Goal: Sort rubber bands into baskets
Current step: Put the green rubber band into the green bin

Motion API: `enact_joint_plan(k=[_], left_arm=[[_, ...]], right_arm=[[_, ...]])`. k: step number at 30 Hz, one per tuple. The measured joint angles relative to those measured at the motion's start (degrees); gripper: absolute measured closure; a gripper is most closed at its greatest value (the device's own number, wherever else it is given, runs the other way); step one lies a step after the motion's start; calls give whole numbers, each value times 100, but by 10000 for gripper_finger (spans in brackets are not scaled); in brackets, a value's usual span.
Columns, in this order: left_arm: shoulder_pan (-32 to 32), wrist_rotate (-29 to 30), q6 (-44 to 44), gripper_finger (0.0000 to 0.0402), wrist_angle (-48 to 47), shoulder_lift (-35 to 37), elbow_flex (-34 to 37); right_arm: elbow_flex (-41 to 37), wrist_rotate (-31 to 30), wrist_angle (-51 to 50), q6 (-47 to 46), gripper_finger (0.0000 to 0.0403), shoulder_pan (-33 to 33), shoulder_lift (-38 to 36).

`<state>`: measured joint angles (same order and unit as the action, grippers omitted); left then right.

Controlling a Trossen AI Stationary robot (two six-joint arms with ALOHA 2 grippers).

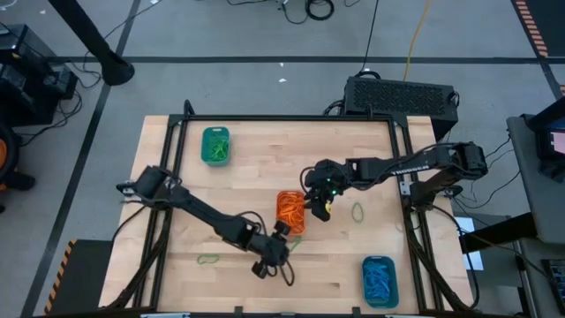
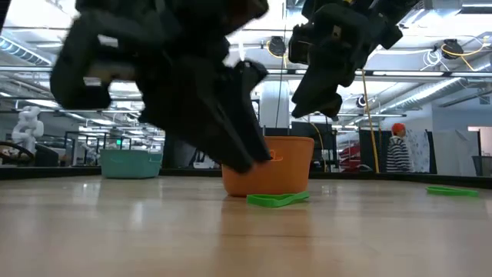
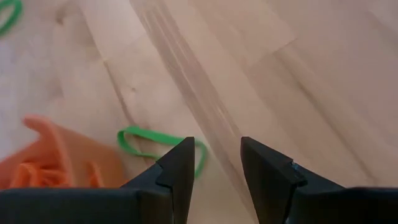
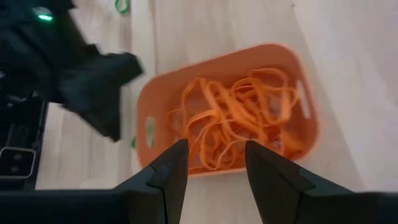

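One green band (image 3: 163, 140) lies just ahead of the left gripper (image 3: 216, 163), jaws spread with nothing between; its long axis runs across the gap, one end tucked behind a finger. It sits on bare wood just beside the orange basket (image 1: 290, 210), on that basket's front side, mid-table. Judged: the left arm is the nearer one for this pick. Right gripper (image 4: 212, 162) hangs over the orange basket from the right edge side, jaws apart, empty, orange bands (image 4: 239, 115) heaped below. Crowding risk: both arms close at the basket. Other strays: green band (image 1: 358, 211) right of basket, another (image 1: 208, 260) near the front-left. Green basket (image 1: 215, 146) back-left, blue basket (image 1: 380, 280) front-right corner
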<state>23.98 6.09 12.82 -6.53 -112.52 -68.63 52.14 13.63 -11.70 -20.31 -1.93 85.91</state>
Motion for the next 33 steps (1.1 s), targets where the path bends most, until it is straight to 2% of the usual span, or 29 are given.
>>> enact_joint_plan(k=[10,15,19,23,25,30,33], left_arm=[[-273,-21,-30,263,27,-393,-60],[-450,-635,1,268,8,-394,-63],[-487,-820,-35,304,-58,-395,-63],[-479,-844,-34,371,-98,-388,-65],[-434,-753,-34,392,-74,-371,-60],[-201,-224,247,397,-104,-248,-244],[-29,217,418,398,-588,-18,-501]], right_arm=[[0,0,-1,105,252,86,-33],[0,0,6,161,252,76,-33],[0,-2,6,170,252,76,-33],[0,-2,7,170,252,76,-33],[0,-2,7,170,252,76,-33],[0,-2,5,170,252,76,-33],[-2,-1,-24,167,252,76,-33]])
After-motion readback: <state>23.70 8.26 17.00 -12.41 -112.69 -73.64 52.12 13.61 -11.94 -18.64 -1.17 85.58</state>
